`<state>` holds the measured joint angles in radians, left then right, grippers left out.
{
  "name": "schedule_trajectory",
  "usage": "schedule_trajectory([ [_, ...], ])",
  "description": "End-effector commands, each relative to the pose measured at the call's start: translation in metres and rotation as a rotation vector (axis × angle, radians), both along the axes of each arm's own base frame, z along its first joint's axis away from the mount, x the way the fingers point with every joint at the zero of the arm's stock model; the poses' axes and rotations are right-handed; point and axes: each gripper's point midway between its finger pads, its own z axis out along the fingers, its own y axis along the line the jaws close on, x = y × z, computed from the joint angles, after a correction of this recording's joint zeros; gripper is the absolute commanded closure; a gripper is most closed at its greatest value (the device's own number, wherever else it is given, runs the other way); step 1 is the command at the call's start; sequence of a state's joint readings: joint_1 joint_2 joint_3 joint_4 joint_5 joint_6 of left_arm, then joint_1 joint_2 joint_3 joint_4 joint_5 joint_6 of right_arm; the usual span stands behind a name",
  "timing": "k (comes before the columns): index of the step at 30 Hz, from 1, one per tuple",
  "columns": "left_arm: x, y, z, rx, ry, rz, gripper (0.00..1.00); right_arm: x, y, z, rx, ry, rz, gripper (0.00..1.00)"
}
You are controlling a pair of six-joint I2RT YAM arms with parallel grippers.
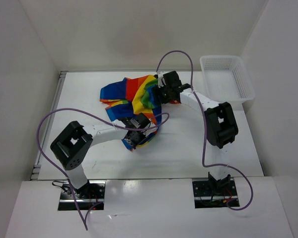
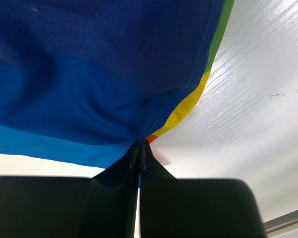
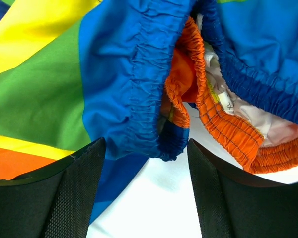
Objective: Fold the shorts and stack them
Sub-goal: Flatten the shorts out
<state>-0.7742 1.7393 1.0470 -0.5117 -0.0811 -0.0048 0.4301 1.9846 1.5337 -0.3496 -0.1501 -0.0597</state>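
The shorts [image 1: 126, 96], rainbow-striped, lie crumpled near the middle of the bench [image 1: 188, 153]. At their 6 o'clock edge the left fingers [image 2: 188, 208] are pinched tight on a blue fold. At their 3 o'clock edge the right fingers [image 3: 74, 198] stand wide, either side of the elastic waistband. A white mesh basket [image 1: 246, 84] sits apart, farther toward 3 o'clock.

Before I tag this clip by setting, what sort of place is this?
Probably a robotics lab cell: bare white walls box in a white table, a left arm and right arm are bolted at its near edge, plus shorts and a basket.
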Motion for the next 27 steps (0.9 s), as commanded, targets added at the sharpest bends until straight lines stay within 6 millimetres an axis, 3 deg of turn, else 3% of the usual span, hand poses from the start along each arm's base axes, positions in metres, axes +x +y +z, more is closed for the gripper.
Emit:
schedule_trajectory([
  [1, -0.005, 0.013, -0.014, 0.066, 0.026, 0.006, 1.00, 0.020, 0.016, 0.046, 0.047, -0.140, 0.037, 0.29],
  [4, -0.005, 0.013, -0.014, 0.066, 0.026, 0.006, 1.00, 0.018, 0.020, 0.041, 0.061, -0.124, 0.059, 0.46],
  [5, -0.005, 0.013, -0.014, 0.066, 0.026, 0.006, 1.00, 0.018, 0.020, 0.035, 0.056, -0.113, 0.059, 0.55],
  [6, -0.005, 0.013, -0.014, 0.066, 0.026, 0.006, 1.00, 0.017, 0.022, 0.035, 0.064, -0.110, 0.068, 0.74],
  [9, -0.002, 0.021, -0.015, 0.103, 0.002, 0.017, 1.00, 0.020, 0.019, 0.036, 0.059, -0.120, 0.043, 1.00],
  [11, 0.013, 0.035, -0.006, 0.128, -0.053, 0.067, 1.00, 0.028, 0.010, 0.040, 0.061, -0.129, 0.022, 1.00],
  [12, 0.026, 0.054, -0.006, 0.141, -0.059, 0.136, 1.00, 0.032, 0.002, 0.048, 0.064, -0.138, 0.005, 1.00],
  [13, 0.040, 0.067, 0.002, 0.152, -0.094, 0.189, 1.00, 0.047, -0.016, 0.059, 0.071, -0.164, -0.036, 1.00],
  [15, 0.072, 0.091, 0.021, 0.140, -0.147, 0.303, 1.00, 0.064, -0.038, 0.076, 0.081, -0.204, -0.082, 1.00],
  [16, 0.095, 0.121, 0.033, 0.123, -0.174, 0.415, 1.00, 0.077, -0.056, 0.095, 0.089, -0.238, -0.120, 1.00],
  [18, 0.128, 0.139, 0.071, 0.067, -0.247, 0.507, 1.00, 0.087, -0.070, 0.113, 0.089, -0.275, -0.141, 1.00],
  [19, 0.139, 0.155, 0.087, 0.047, -0.287, 0.559, 1.00, 0.087, -0.072, 0.132, 0.108, -0.296, -0.133, 1.00],
  [23, 0.156, 0.160, 0.141, -0.015, -0.392, 0.591, 1.00, 0.076, -0.072, 0.187, 0.161, -0.375, -0.100, 1.00],
  [25, 0.164, 0.175, 0.168, -0.021, -0.466, 0.638, 1.00, 0.067, -0.071, 0.231, 0.198, -0.452, -0.093, 1.00],
  [27, 0.182, 0.196, 0.210, -0.035, -0.581, 0.706, 1.00, 0.066, -0.087, 0.264, 0.213, -0.516, -0.129, 1.00],
])
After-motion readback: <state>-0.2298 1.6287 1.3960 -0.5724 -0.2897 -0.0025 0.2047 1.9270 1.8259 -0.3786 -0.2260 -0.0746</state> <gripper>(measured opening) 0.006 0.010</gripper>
